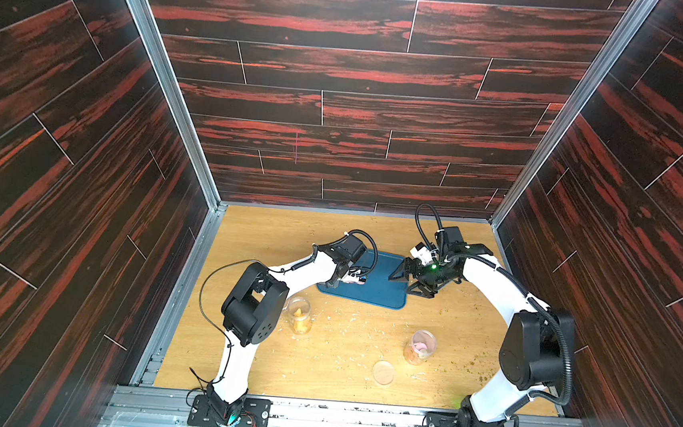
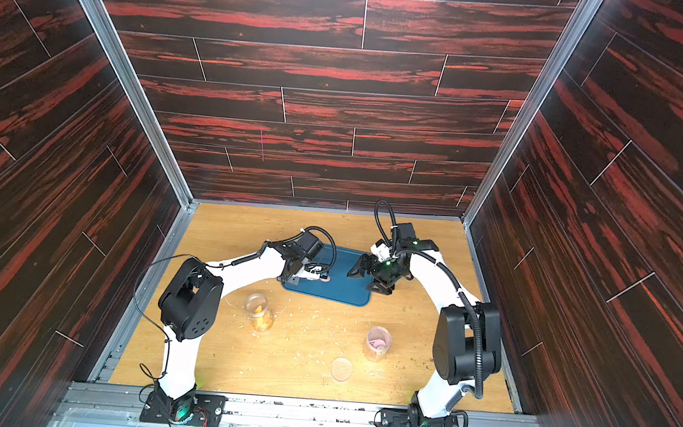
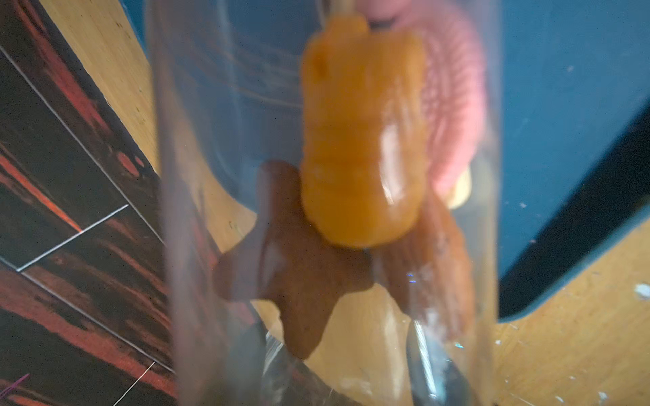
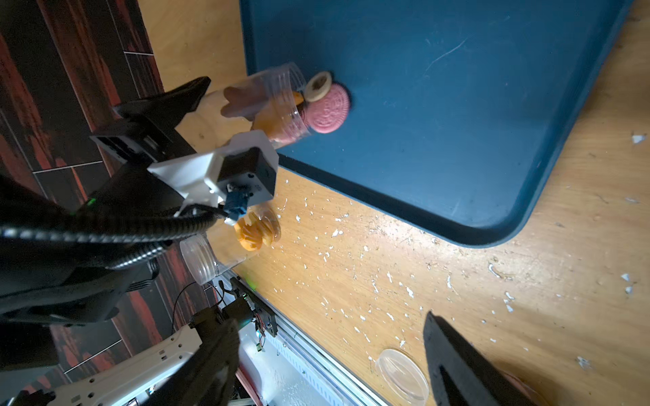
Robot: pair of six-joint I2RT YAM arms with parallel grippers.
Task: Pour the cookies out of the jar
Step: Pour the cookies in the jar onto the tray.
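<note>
We are holding the jar (image 4: 267, 102) in the left gripper (image 1: 343, 275), jaws clamped near its base. Its long axis is tipping mouth-first over the tray (image 4: 457, 105), away from that arm. Two cookies (image 4: 329, 107) are lying at the mouth. A brown star (image 3: 292, 274) and an orange oblong (image 3: 358, 140) are sitting inside. The right gripper (image 1: 403, 285) is hanging empty across the tray, jaws spread. Beyond the mouth the tray is lying bare, and crumbs (image 4: 351, 277) are littering the table (image 4: 527, 281).

Deep teal tray (image 4: 457, 105), pale woodgrain table (image 4: 457, 298) flecked white. Pink cookie (image 4: 329, 109) has stamped swirls, ring cookie (image 4: 318, 87) is cream, star cookie (image 3: 292, 267) brown. Walls (image 1: 342, 77) black, streaked red.
</note>
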